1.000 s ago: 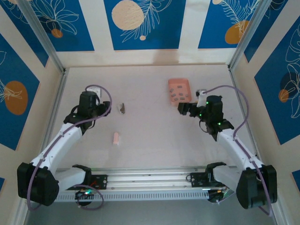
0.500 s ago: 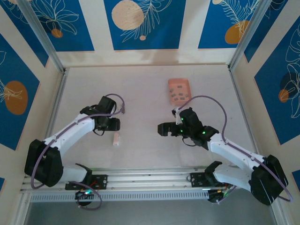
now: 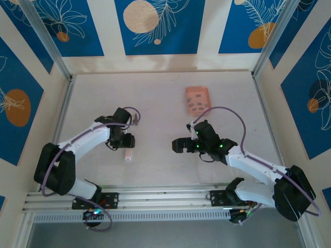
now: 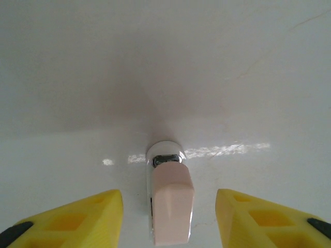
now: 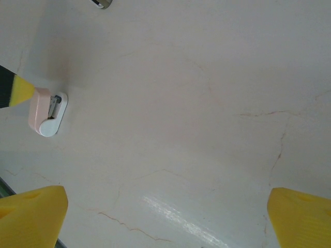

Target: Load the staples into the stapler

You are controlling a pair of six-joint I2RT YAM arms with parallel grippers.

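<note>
Currently the stapler (image 4: 170, 209), pale pink-white with a shiny rounded metal end, is lying flat on the glossy worktop (image 3: 165, 170), at the bottom centre of the left wrist view and left of centre in the overhead view. The left gripper (image 4: 168, 195) is straddling the stapler: its yellow fingers (image 4: 98, 212) are standing partly open on either side, with a clear strip of worktop showing between each finger and the stapler, so nothing is being held yet.

The stapler is looking small, light and rigid, and it is sitting on a smooth, reflective surface, so it will probably skid or spin if one finger reaches it first. The long flat pink sides, about mid-length and clear of the metal end, are looking like the best place to pinch. Gentle pressure is likely wiser.

Beyond the stapler, the staples are showing as a small silvery piece at the top left edge of the right wrist view. The right gripper (image 5: 165, 196) is hovering wide open and empty, right of the stapler in the overhead view. The salmon-pink tray (image 3: 197, 99) is sitting well apart, toward the upper centre.
</note>
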